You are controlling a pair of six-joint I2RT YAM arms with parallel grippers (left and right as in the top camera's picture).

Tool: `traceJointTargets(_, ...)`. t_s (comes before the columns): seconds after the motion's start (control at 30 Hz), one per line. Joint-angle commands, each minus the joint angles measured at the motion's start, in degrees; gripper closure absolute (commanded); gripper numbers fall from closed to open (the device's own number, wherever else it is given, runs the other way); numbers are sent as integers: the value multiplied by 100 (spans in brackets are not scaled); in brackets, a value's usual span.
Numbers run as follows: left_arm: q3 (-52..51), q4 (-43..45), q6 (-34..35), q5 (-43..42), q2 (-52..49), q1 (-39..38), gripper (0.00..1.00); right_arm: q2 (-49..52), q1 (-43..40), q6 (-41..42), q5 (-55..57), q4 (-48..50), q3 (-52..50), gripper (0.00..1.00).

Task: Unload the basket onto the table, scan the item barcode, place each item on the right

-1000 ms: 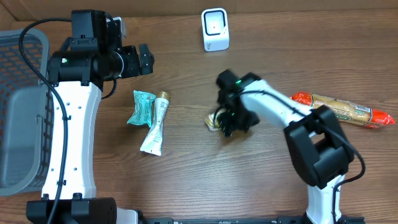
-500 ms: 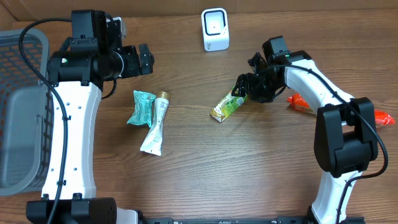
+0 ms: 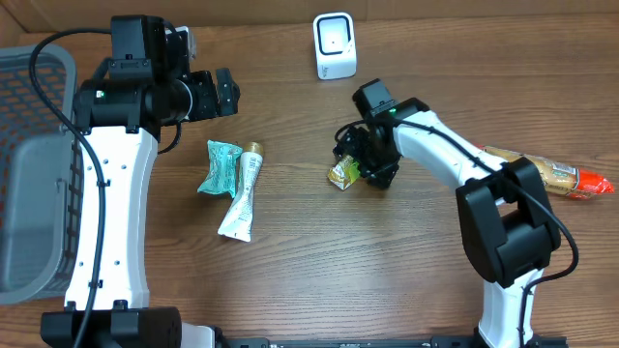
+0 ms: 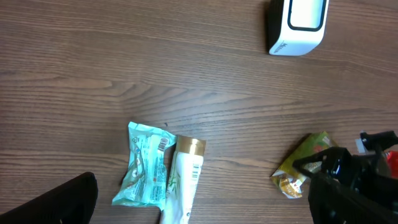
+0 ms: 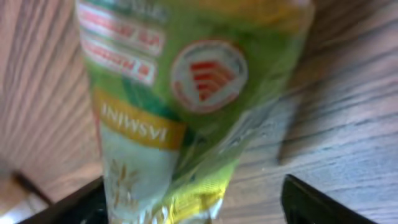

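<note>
The right pincer (image 3: 366,162) has swung back in from the right and now hangs over the green snack packet (image 3: 340,174). The packet lies on the worktop (image 3: 319,261), well short of the white scanner (image 3: 335,45). The jaws straddle it wide, seemingly not gripping yet. So scanning waits on a fresh grasp. The left pincer (image 3: 221,93) idles wide.

1. My right gripper (image 3: 368,166) is back over the green snack packet (image 3: 339,174). Half a second ago it was off to the right, near the wrapped roll (image 3: 542,172).
2. I now see only the packet's lower-left end. Half a second ago it lay uncovered.
3. The packet lies slightly nearer the scanner (image 3: 335,45) than a second ago.
4. The roll shows almost whole again.
</note>
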State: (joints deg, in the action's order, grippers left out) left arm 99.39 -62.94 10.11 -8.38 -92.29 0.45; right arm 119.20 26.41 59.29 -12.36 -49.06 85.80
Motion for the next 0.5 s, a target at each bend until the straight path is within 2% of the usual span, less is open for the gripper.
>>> traceJointTargets(0.0,52,15,-131,-42,15,-11,0,39,127,789,741,109,-35,25)
traceJointTargets(0.07,52,15,-131,-44,15,-11,0,59,192,785,824,142,-35,38)
traceJointTargets(0.13,52,15,-131,-44,15,-11,0,59,247,741,874,136,-35,58)
traceJointTargets(0.27,52,15,-131,-44,15,-11,0,59,278,13,629,208,-31,96)
traceJointTargets(0.47,52,15,-131,-44,15,-11,0,48,146,-1899,24,-17,380,96)
